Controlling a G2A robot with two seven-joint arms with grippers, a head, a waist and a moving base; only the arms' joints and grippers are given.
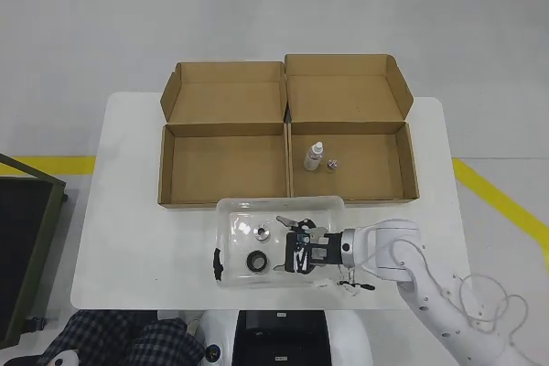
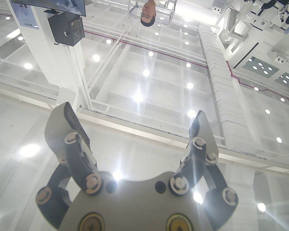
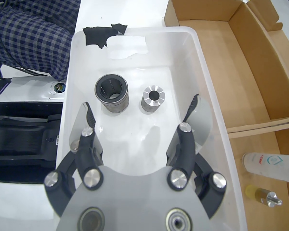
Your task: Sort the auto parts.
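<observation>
A clear plastic bin (image 1: 227, 212) sits near the table's front edge, and its rim (image 3: 202, 56) shows in the right wrist view. Inside stand a black ring-shaped bearing (image 3: 112, 96) (image 1: 257, 263) and a silver metal collar (image 3: 152, 98) (image 1: 255, 231), side by side and upright. My right gripper (image 3: 141, 109) (image 1: 289, 245) is above the bin, open, just short of both parts and touching neither. My left gripper (image 2: 132, 118) is open and holds nothing; it points up at the ceiling.
Two open cardboard boxes stand behind the bin: the left box (image 1: 224, 165) has a bare floor. The right box (image 1: 384, 169) holds a white bottle (image 1: 314, 156) (image 3: 269, 167) and a small metal part (image 1: 333, 165) (image 3: 262, 195). Black tape (image 3: 98, 35) marks the bin's far end.
</observation>
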